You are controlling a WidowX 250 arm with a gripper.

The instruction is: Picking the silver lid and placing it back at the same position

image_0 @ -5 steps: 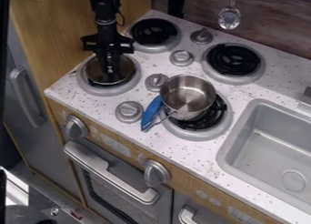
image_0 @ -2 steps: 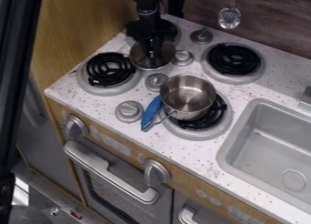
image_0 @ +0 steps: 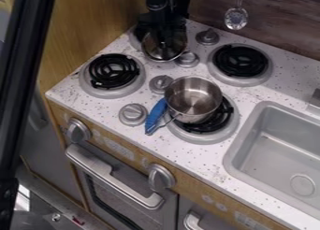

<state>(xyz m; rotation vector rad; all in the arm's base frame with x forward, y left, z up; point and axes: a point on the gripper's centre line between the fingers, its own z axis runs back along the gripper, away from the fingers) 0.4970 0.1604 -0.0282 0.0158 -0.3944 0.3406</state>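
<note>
The gripper [image_0: 166,41] hangs over the back-left burner, its fingers pointing down and shut on the silver lid [image_0: 163,51]. The round, shiny lid is held just in front of that burner, a little tilted, close to a stove knob. Its middle is partly hidden by the gripper.
The front-left burner [image_0: 112,71] has bare black coils. A silver pot [image_0: 193,99] with a blue handle [image_0: 156,116] stands on the front-right burner. Grey knobs [image_0: 161,83] rise between burners; a sink [image_0: 275,149] lies right, a ladle [image_0: 236,18] hangs behind.
The gripper and the lid have moved from the front-left burner rightward and back toward the back-left burner, baring the front-left coils. The pot has not moved.
</note>
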